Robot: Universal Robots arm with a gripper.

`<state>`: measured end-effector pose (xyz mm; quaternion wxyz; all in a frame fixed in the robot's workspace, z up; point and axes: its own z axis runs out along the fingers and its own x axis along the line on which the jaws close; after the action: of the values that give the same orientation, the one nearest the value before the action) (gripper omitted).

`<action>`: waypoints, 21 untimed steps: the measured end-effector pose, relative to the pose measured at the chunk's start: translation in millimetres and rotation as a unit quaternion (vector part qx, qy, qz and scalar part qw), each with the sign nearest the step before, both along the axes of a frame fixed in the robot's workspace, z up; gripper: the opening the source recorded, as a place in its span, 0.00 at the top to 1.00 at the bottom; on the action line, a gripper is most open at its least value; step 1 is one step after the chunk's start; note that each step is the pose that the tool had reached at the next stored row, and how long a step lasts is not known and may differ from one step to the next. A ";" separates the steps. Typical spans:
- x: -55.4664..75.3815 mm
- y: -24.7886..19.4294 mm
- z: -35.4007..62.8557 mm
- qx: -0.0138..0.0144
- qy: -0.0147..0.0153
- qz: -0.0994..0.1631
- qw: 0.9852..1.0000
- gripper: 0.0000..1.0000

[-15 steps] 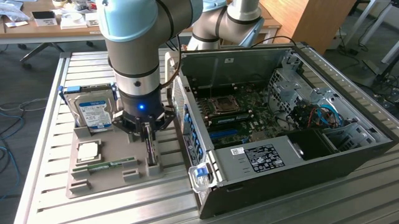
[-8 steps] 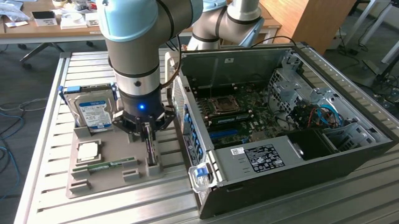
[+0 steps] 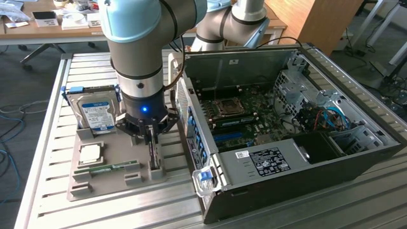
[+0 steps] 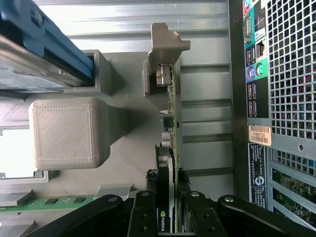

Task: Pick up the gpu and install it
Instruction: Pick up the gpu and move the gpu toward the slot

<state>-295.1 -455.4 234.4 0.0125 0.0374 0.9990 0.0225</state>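
Gripper (image 4: 167, 186) straddles the gpu (image 4: 164, 160) beside the computer case (image 3: 299, 188) — clamped on it — a shallow pinch could let it slip.

Gpu (image 4: 163, 168) standing on edge in grey tray (image 4: 123, 148) slot, apparently upright; silver bracket at one end.

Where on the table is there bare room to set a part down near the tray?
Bare table lies between the tray and the table's near edge in the exterior view, and another strip beyond the hard drive. It is crowded between the tray and the computer case, where the gripper stands over the graphics card.
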 end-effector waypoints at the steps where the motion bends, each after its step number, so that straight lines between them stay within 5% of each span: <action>1: 0.0 0.0 0.0 0.000 0.000 0.000 1.000 0.73; 21: 0.0 0.0 0.0 0.000 0.000 0.010 1.000 0.73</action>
<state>-295.2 -455.4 234.4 0.0122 0.0277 0.9993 0.0226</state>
